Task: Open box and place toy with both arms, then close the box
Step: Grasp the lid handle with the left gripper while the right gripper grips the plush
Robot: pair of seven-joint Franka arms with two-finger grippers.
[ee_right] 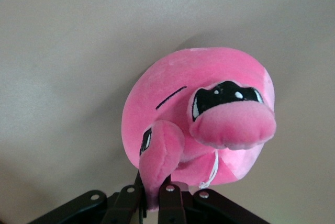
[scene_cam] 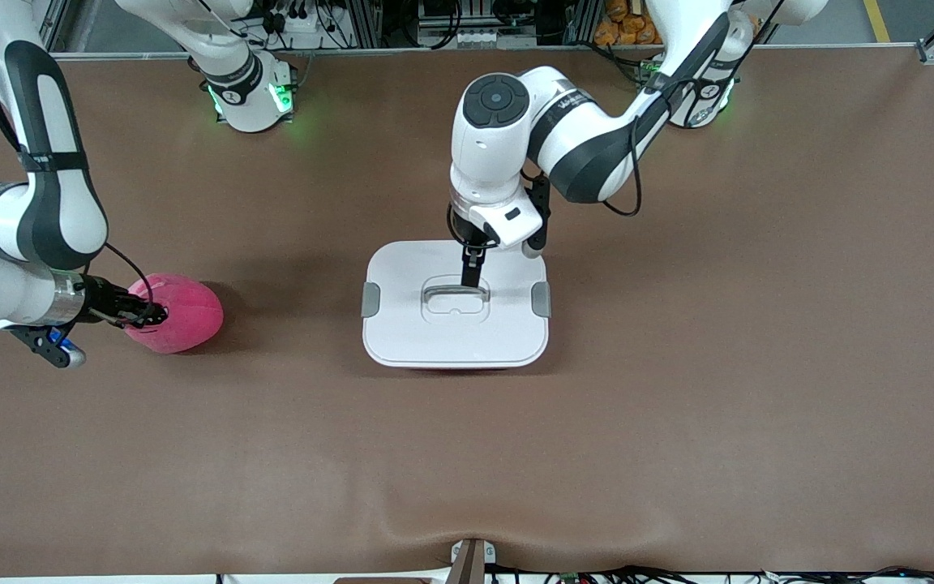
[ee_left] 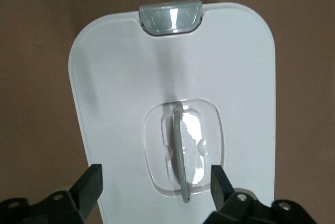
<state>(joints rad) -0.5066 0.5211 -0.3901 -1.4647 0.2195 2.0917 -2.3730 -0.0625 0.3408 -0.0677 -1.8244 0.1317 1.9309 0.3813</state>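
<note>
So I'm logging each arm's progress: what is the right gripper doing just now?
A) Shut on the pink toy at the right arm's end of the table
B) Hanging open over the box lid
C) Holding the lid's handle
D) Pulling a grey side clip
A: the right gripper is shut on the toy, pinching its plush, while the left gripper hangs open over the handle on the lid of the box.

A brown table mat covered the whole work surface, with a shallow wrinkle in it at the edge nearest the front camera. At that wrinkle a small grey bracket stood at the mat's edge. Above the mat's upper edge, orange objects lay among black cables.
</note>
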